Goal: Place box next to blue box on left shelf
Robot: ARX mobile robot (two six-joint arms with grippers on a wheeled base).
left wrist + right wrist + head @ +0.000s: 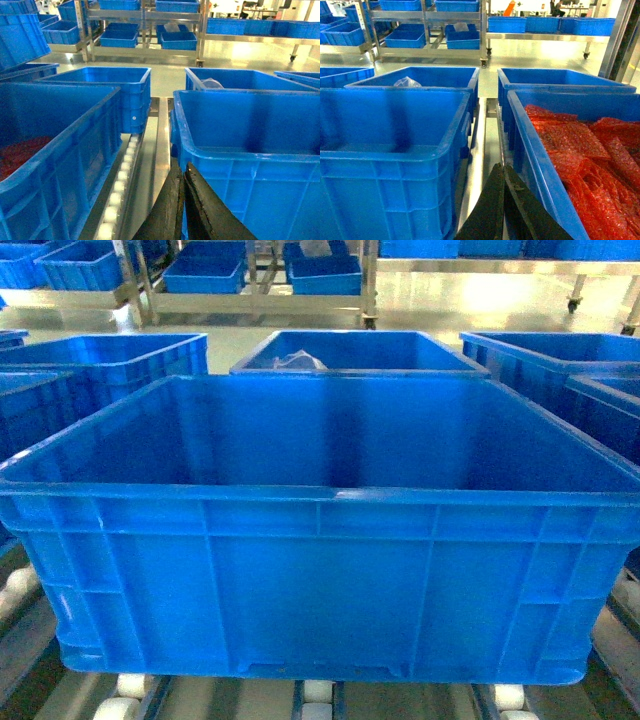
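Roller shelf (130, 695), box (320, 570) upright, long axis crosswise

— What you have in front of you is the box (320, 580): moulded plastic, bright blue, slightly glossy, with ribbed outer walls and a smooth rolled rim that catches the light

— And what is it sitting on?

— You see the left shelf (318, 698), grey metal rails with a dull brushed look, carrying small white plastic rollers (120, 187), smooth and faintly shiny

— The neighbour on your right?

— Another blue plastic crate (540, 165), filled with red bubble wrap (590, 160), crinkled and shiny. Your left gripper (183, 200) and right gripper (502, 205) show black matt fingers, a little scuffed. The floor (545, 50) beyond looks polished and reflective
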